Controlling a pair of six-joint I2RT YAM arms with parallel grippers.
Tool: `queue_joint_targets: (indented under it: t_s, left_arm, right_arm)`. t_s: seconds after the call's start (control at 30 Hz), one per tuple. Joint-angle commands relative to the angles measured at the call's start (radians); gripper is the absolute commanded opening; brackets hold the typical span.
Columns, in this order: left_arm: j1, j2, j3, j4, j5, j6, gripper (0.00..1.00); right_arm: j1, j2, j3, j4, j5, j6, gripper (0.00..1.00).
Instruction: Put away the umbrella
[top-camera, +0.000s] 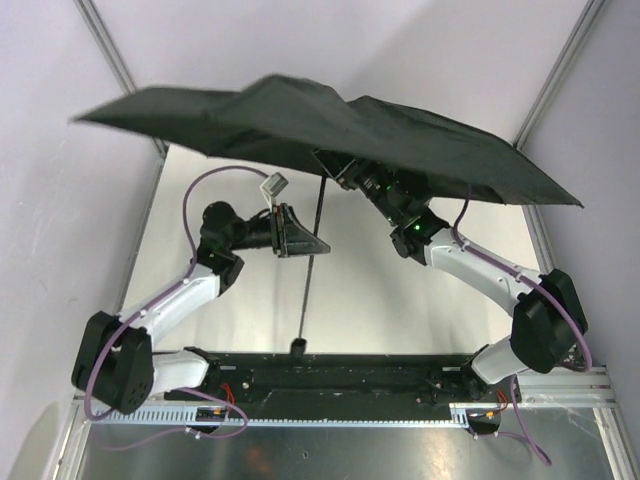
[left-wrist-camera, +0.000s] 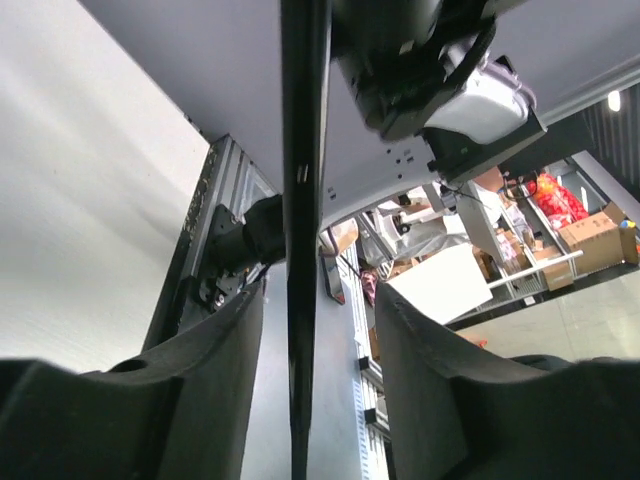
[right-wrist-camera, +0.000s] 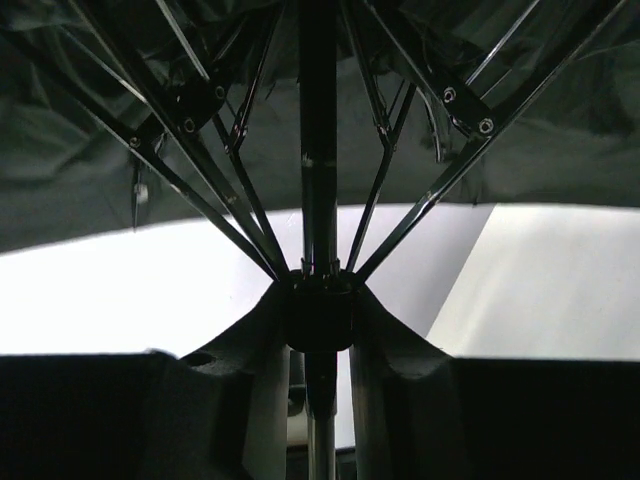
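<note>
Gripping entry: right gripper (right-wrist-camera: 320, 292), fingers pressed against both sides of the runner (right-wrist-camera: 320, 322) of the umbrella (top-camera: 330, 125), just beneath the spread ribs. Left gripper (left-wrist-camera: 320, 300): jaws parted, flanking the shaft (left-wrist-camera: 303, 200) lower down, with a gap on either side (no contact visible). Canopy (top-camera: 420, 150): black, fully open, tilted, high above the table (top-camera: 400, 290). Handle (top-camera: 299, 346): at the shaft's lower end, near the arm bases; whether it touches the table cannot be told.
</note>
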Motion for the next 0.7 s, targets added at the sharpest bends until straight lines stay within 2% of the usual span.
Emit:
queue_joint_targets:
  t_s: [0.0,0.17,0.27,0.33,0.37,0.47,0.5,0.57,0.67]
  left_arm:
    - [-0.027,-0.118,-0.123,0.047,-0.046,0.038,0.56]
    - [-0.107,-0.224,-0.27,-0.018,-0.097,0.084,0.67]
    - [-0.193,-0.237,-0.313,-0.03,-0.166,0.095,0.67]
    - [-0.232,-0.223,-0.307,-0.037,-0.203,0.101,0.59]
    - [-0.242,-0.211,-0.297,-0.04,-0.212,0.102,0.52]
    - [-0.248,-0.154,-0.241,-0.057,-0.195,0.111,0.17]
    - [-0.243,-0.125,-0.212,-0.061,-0.17,0.117,0.08]
    - [-0.212,-0.077,-0.148,-0.068,-0.119,0.117,0.02]
    - [-0.11,-0.056,-0.052,-0.071,-0.081,0.092,0.0]
  right_arm:
    - [-0.029,-0.088,0.029,0.032,-0.067,-0.069,0.0]
    - [-0.074,-0.108,0.035,0.04,-0.073,-0.065,0.0]
    - [-0.094,-0.102,0.043,0.08,-0.076,-0.039,0.0]
    - [-0.111,-0.095,0.061,0.087,-0.087,-0.018,0.0]
    - [-0.117,-0.093,0.073,0.084,-0.093,-0.012,0.0]
    - [-0.128,-0.092,0.109,0.057,-0.107,-0.011,0.0]
    - [-0.13,-0.092,0.122,0.04,-0.117,-0.013,0.0]
    - [-0.141,-0.092,0.146,-0.014,-0.149,-0.018,0.0]
    - [-0.128,-0.119,0.15,-0.209,-0.159,-0.089,0.0]
